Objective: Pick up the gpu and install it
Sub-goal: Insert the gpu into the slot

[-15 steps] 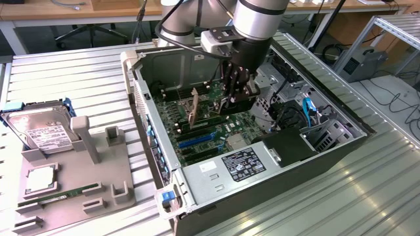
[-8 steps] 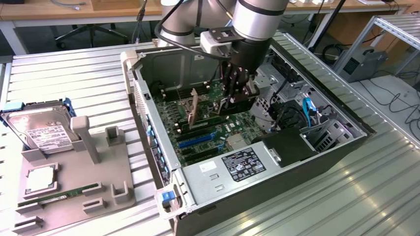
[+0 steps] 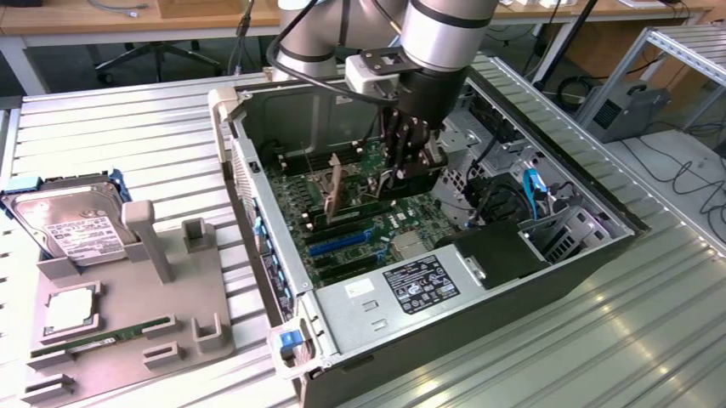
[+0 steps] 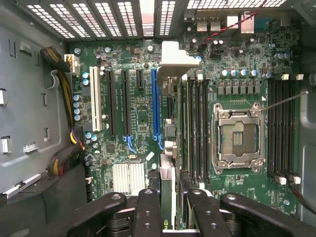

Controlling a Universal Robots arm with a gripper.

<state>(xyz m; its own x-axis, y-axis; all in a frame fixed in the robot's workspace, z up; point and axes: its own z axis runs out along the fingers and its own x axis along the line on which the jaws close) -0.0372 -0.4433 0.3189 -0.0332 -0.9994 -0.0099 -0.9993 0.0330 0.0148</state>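
While it hangs inside the open metal case [image 3: 272, 280], the end effector [image 3: 399, 180] is clamped on the gpu [image 4: 168, 148]. Thin dark card stands on edge over the green motherboard [image 4: 143, 113], long axis parallel to the blue slot [image 4: 155, 106], its silver bracket [image 4: 175, 57] toward the vented rear wall.

The ribbed silver metal tabletop [image 3: 136, 127] carries a black-and-grey open computer case [image 3: 567, 255] with a green motherboard [image 4: 143, 106] bearing one bright blue slot [image 4: 154, 103], a white slot [image 4: 93, 98] and black slots. The black tool [image 3: 405, 174] holds the dark gpu with a silver bracket [image 4: 177, 54]. A grey plastic holder tray [image 3: 125, 314] has a silver hard drive with a white label [image 3: 74, 225] and a slim green RAM stick [image 3: 102, 337].
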